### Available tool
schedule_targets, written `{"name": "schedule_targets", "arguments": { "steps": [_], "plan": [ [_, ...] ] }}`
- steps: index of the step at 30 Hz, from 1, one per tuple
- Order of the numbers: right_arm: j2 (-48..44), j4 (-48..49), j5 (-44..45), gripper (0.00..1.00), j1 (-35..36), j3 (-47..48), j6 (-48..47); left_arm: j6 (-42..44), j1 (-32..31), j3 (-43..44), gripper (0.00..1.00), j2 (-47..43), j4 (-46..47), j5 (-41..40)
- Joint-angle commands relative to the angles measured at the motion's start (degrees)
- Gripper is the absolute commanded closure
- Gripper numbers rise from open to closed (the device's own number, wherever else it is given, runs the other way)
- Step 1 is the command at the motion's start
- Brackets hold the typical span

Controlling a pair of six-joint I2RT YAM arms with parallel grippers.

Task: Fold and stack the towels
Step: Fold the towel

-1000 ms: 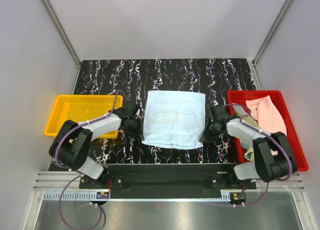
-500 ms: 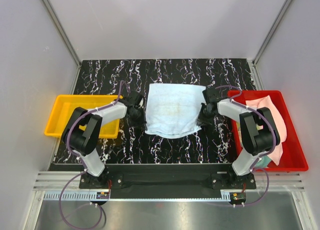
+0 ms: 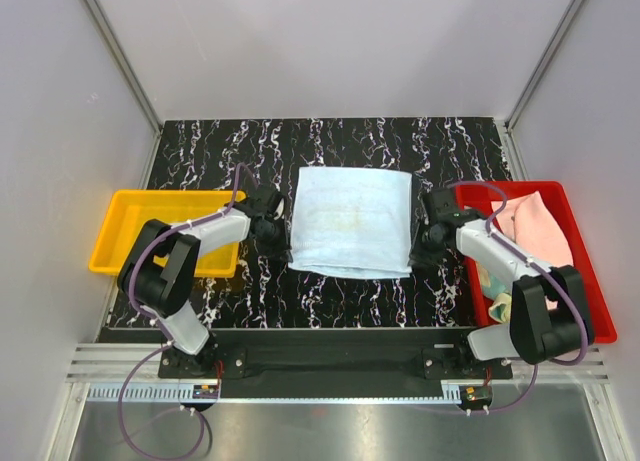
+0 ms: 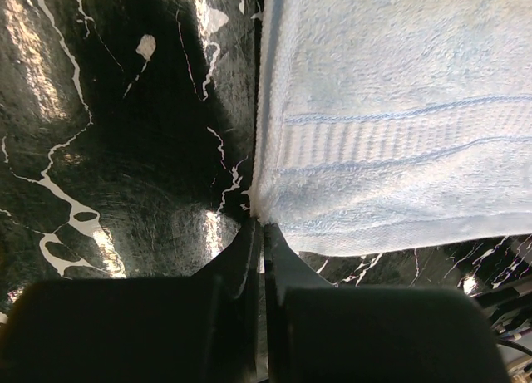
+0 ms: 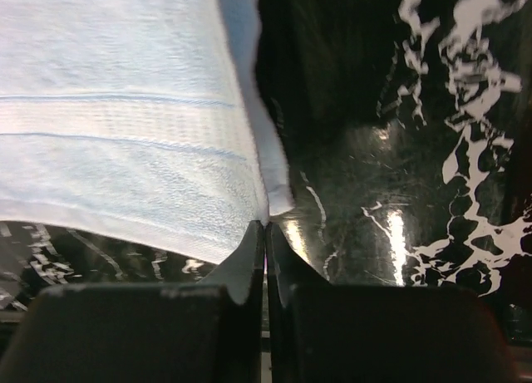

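- While both pairs of jaws are pressed together, the left gripper (image 4: 259,231) pinches the near-left corner of the towel (image 4: 399,84), and the right gripper (image 5: 265,229) its near-right corner.
- The towel lies flat at the middle of the table (image 3: 200,151).
- Soft, light and limp, it probably sags between holds; hemmed corners give the surest grip.

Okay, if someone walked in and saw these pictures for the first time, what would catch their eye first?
A light blue towel lies spread in the middle of the black marbled table, with the left gripper and right gripper each shut on a corner of it, one at either side. Next come the bright trays: a yellow tray at the left edge, and a red tray at the right holding a pale pink towel.
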Motion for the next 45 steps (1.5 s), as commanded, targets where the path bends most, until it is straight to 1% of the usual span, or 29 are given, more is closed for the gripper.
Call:
{"name": "schedule_targets", "arguments": {
  "steps": [1,8,13,14,16,19,20,22,24,27,30,35,39,45],
  "plan": [
    [2.51,1.74,-0.04,1.00,-0.28,-4.47,1.69,1.13,0.25,-1.97,1.00,-0.05,-0.96,-2.89],
    [1.99,3.85,2.34,1.00,-0.36,-7.02,4.59,1.39,0.34,-1.97,1.00,-0.49,-1.93,-3.68],
    [1.47,5.08,1.12,1.00,-0.36,-8.78,6.43,1.65,0.34,-1.97,1.00,-1.28,-2.89,-3.68],
    [0.94,4.73,1.98,1.00,-0.45,-8.87,6.70,1.74,0.34,-1.79,1.00,-1.45,-2.98,-3.68],
    [-0.47,3.94,1.73,0.93,-0.45,-8.96,6.61,2.00,0.34,-1.62,1.00,-1.63,-3.25,-3.42],
    [-1.79,3.50,0.85,0.70,-0.36,-9.22,6.96,2.62,0.34,-1.09,1.00,-1.54,-3.86,-2.54],
    [-2.05,3.59,0.41,0.66,-0.36,-9.66,7.05,2.71,0.34,-1.00,0.99,-1.46,-3.86,-2.45],
    [-2.76,4.02,-0.03,0.61,-0.36,-10.27,6.96,2.71,0.34,-1.00,0.90,-1.98,-3.69,-2.01],
    [-2.93,3.85,-0.38,0.60,-0.45,-10.54,7.14,2.53,0.34,-1.09,0.76,-3.12,-3.69,-2.01],
    [-3.11,4.29,-1.52,0.59,-0.28,-11.24,8.01,2.44,0.34,-0.74,0.62,-4.61,-4.30,-2.62],
    [-3.46,5.34,-3.10,0.59,-0.28,-12.38,9.33,2.27,0.34,-0.47,0.59,-4.88,-4.66,-1.93],
    [-3.55,9.12,-7.32,0.59,-0.10,-15.63,11.53,0.25,0.34,-2.84,0.54,-5.23,-1.67,1.33],
    [-4.51,9.74,-7.33,0.59,0.08,-16.78,13.02,-0.11,0.42,-4.25,0.54,-5.06,-0.61,1.68],
    [-6.36,7.90,-4.96,0.60,0.16,-15.81,14.17,-0.90,0.34,-5.31,0.54,-4.27,0.88,1.50]
  ]
}}
